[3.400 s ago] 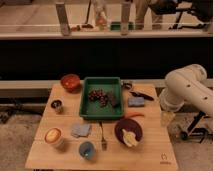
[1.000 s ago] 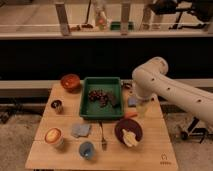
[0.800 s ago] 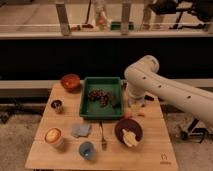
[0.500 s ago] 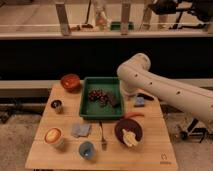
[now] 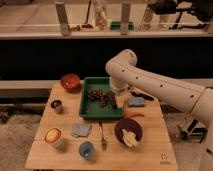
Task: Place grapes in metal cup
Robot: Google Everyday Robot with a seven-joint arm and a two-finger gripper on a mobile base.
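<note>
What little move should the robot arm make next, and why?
Probably ease the gripper sideways and down onto the grapes. It hangs over the right side of the green tray, just beside them. The grapes lie in the tray, and the metal cup stands outside it.

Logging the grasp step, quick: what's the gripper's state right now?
Gripper: state cannot be told. It is at the right side of the tray, next to the grapes.
</note>
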